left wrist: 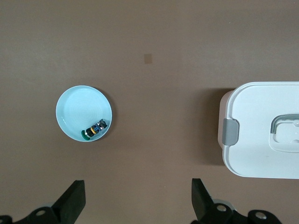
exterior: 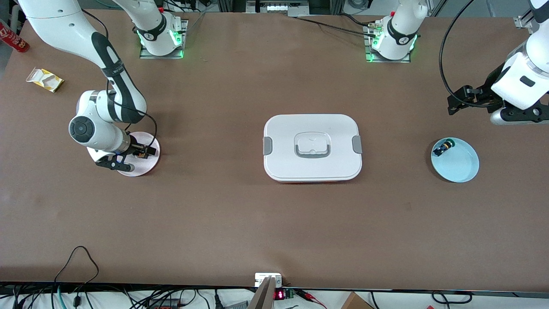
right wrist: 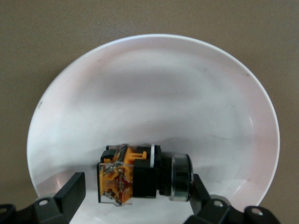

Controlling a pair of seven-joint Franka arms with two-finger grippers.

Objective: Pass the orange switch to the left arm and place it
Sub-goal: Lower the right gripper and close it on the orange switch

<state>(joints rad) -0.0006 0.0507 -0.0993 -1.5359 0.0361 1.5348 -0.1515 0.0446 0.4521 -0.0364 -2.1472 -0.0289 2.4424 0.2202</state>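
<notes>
pickup step: right gripper (right wrist: 133, 196) down in pink plate (exterior: 151, 168) nr table's right-arm end, jaws straddling orange switch (right wrist: 126, 175), not clamped yet (grip unconfirmed). next: squeeze, lift. left gripper (left wrist: 138, 205) waits, agape.

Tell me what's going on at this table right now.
The right gripper is down in the pink plate at the right arm's end of the table, its fingers straddling the orange switch but not clearly clamped on it. The left gripper waits open in the air near the blue plate, which holds a green-capped switch. The white box sits closed between the two plates.
</notes>
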